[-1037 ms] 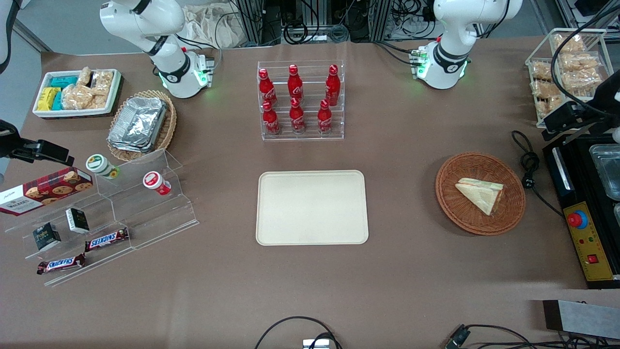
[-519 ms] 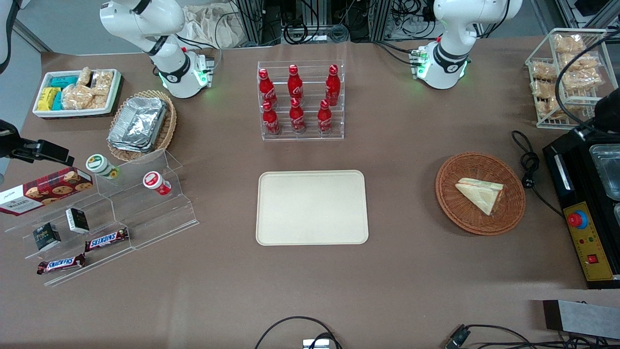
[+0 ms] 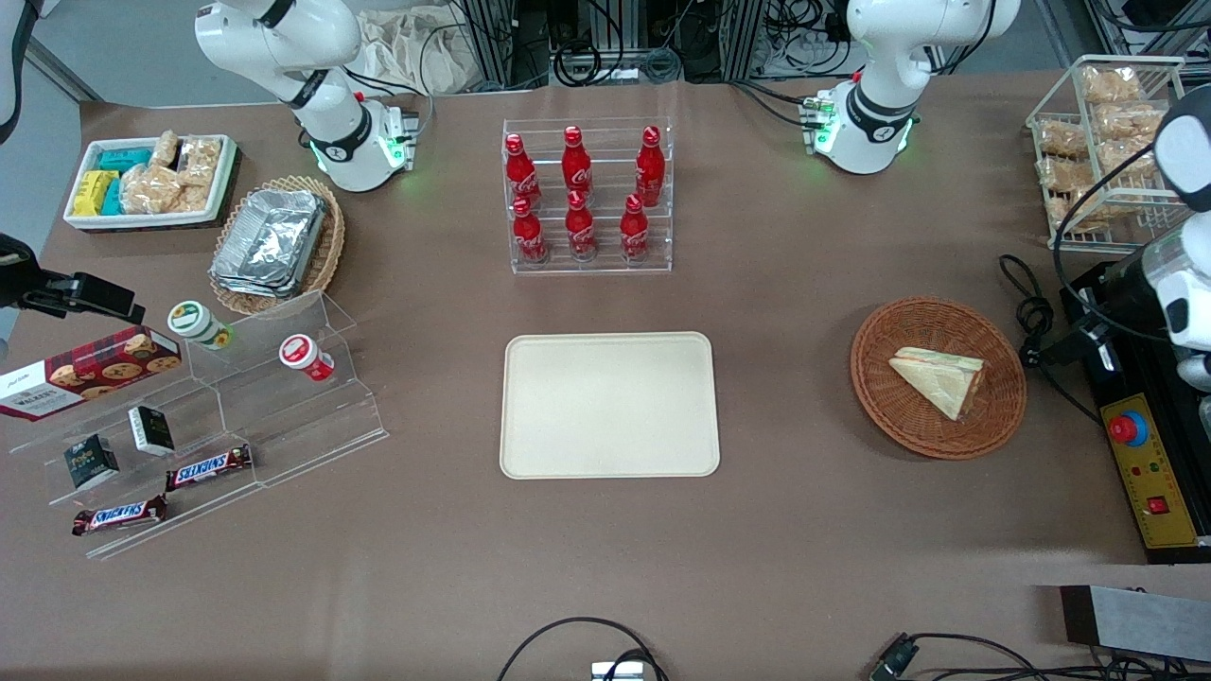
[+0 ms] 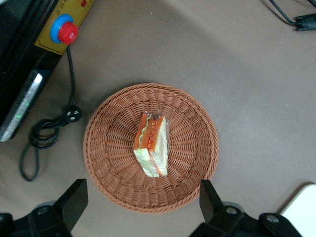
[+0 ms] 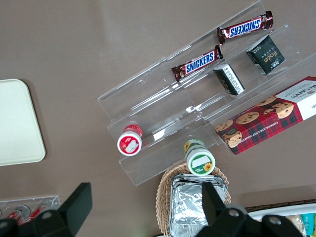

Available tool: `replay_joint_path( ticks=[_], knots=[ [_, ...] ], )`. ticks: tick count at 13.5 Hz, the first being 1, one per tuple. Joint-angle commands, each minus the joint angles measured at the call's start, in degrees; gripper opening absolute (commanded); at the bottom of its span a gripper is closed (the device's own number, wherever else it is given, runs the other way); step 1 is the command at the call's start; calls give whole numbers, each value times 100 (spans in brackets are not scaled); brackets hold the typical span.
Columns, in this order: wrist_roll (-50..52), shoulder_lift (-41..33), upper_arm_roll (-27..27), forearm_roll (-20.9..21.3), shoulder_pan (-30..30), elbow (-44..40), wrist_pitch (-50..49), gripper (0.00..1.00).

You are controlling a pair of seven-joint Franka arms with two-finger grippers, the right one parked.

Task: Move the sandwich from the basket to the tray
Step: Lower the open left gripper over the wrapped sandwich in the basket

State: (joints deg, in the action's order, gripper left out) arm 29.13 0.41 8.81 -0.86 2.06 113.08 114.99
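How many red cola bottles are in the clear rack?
6 red cola bottles stand in the clear rack: three in the row nearer the front camera, three in the row above it. The gripper hangs above the basket, jaws open.

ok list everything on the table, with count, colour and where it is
sandwich: 1, white wedge, in the basket
basket: 1, reddish-brown, toward the working arm's end
tray: 1, cream, mid-table
bottles: 6, red, in a clear rack, farther from the camera than the tray
Snickers bars: 2, brown, on the clear steps
cookie box: 1, red, on the steps
foil containers: silver stack, in a light basket
hand: open, above the basket
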Motion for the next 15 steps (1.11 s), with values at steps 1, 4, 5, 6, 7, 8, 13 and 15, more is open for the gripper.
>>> replay_joint_path(
  ticks=[1,4,5,6,7,8,13,15],
  knots=[
    [207,-516,16,-80,22,1284,1082,100],
    [190,-472,42,-186,22,1638,1490,100],
    [181,-403,51,-195,-4,1787,1734,100],
    [163,-350,51,-195,-39,1988,2059,100],
    [120,-288,51,-195,-48,2147,2349,100],
    [102,-201,51,-195,-66,2235,2544,100],
    [5,327,42,-204,-66,2324,3142,100],
    [5,555,42,-204,-66,2315,3406,100]
  ],
)
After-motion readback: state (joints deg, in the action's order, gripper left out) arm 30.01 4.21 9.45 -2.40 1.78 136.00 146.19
